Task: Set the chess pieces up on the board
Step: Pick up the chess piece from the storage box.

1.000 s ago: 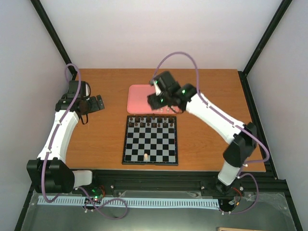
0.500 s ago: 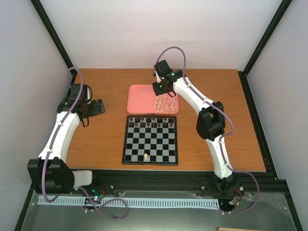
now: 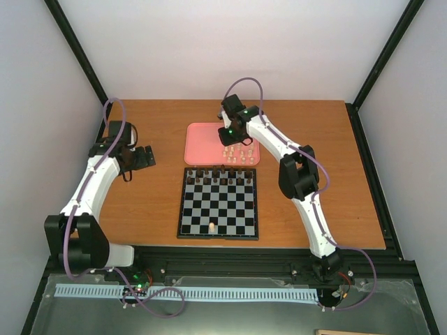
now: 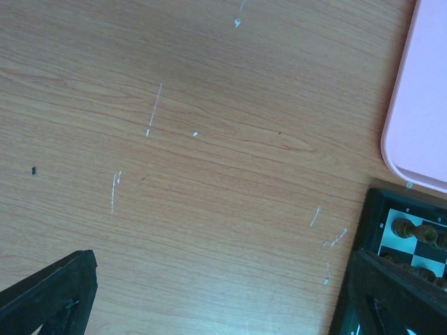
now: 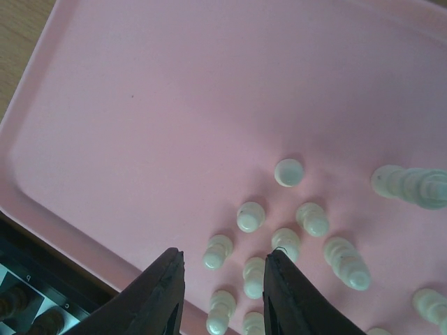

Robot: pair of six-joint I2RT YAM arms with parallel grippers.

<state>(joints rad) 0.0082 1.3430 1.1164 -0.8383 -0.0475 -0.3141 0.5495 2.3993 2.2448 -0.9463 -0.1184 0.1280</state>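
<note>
Board (image 3: 218, 209) sits mid-worktop close to the near edge, square to it. The worktop (image 3: 140, 202) shows a wide strip of bare wood from the board's left side out to the left edge, and more wood on the right, where the right arm crosses above it. Pink tray (image 3: 202, 143) lies just past the board's far side, toward the far edge. Its near rim is just beside the board border; can't tell if they touch. Most cream chess pieces (image 3: 237, 152) stand bunched in the tray's near-right part, close to its near rim, and the tray's left half is plain pink. One cream piece (image 3: 211, 227) stands on the board's nearest row, left of centre. Dark pieces (image 3: 220, 176) fill the two far rows next to the tray. Right hand (image 5: 223, 269) hangs low over the cream bunch, partly open, with its fingers (image 5: 164, 293) above a few pieces. The pieces sit below the fingertips, and no clamp on any piece shows. Left hand (image 4: 222, 279) is spread wide with nothing between the fingers. It sits over bare wood near the left edge, well apart from the board's far-left corner and the tray's left rim.
</note>
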